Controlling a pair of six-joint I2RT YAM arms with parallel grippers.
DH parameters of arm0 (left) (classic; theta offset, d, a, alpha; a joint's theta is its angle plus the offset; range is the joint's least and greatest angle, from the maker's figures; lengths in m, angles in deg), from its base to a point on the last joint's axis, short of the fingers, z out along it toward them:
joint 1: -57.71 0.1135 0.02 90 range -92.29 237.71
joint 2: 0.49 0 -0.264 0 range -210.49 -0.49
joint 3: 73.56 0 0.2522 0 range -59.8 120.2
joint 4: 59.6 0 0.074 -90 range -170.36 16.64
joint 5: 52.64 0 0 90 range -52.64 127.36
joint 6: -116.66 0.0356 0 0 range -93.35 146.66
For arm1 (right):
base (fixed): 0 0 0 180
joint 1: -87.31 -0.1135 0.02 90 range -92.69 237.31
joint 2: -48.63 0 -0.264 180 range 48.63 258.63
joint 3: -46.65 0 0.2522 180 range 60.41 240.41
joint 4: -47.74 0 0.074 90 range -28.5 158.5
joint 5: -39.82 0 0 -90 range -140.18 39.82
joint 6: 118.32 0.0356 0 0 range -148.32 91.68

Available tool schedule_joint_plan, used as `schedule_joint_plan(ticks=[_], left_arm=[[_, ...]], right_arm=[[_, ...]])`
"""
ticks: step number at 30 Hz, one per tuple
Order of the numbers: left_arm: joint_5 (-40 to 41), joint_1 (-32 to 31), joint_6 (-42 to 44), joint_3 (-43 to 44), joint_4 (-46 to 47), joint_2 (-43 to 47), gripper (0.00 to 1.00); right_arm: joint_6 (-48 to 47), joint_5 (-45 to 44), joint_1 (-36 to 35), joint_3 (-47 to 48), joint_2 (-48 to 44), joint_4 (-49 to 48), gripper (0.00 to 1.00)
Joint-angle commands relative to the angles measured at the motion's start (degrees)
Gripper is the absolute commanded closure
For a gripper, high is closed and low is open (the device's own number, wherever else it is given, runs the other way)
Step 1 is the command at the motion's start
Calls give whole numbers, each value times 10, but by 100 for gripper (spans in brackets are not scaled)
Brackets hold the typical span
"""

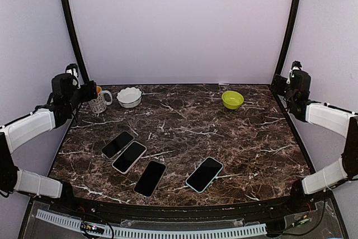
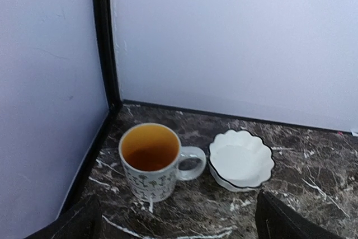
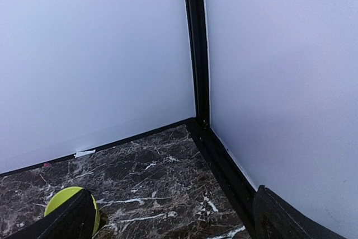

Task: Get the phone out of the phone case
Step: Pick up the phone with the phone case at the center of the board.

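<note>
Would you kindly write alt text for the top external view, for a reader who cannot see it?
Four phones lie near the front edge of a dark marble table, untouched. The left gripper and right gripper hover over the back corners, empty. A mug, a white bowl and a green bowl stand along the back.
</note>
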Motion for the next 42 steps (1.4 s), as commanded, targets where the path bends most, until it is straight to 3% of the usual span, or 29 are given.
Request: schedule_joint_plan(ticks=[1,5,13,20,29,37,42], left_arm=[[-46,-65,-22,66,-250,-19,3],[-100,-136,-42,86,-312,-25,8],[-154,-303,-79,85,-309,-60,10],[-176,-399,-56,69,-251,-114,11],[-161,-418,8,49,-233,-127,10],[-166,-420,3,150,-403,-119,8],[-151,-421,25,161,-462,-72,7]], right_arm=[[109,-40,-30,70,14,264,1],[183,-53,-51,115,22,384,1],[330,81,-74,126,22,554,1],[465,123,-198,144,30,654,1],[648,182,-393,200,109,716,1],[694,222,-482,276,223,753,1],[716,239,-505,317,275,784,1]])
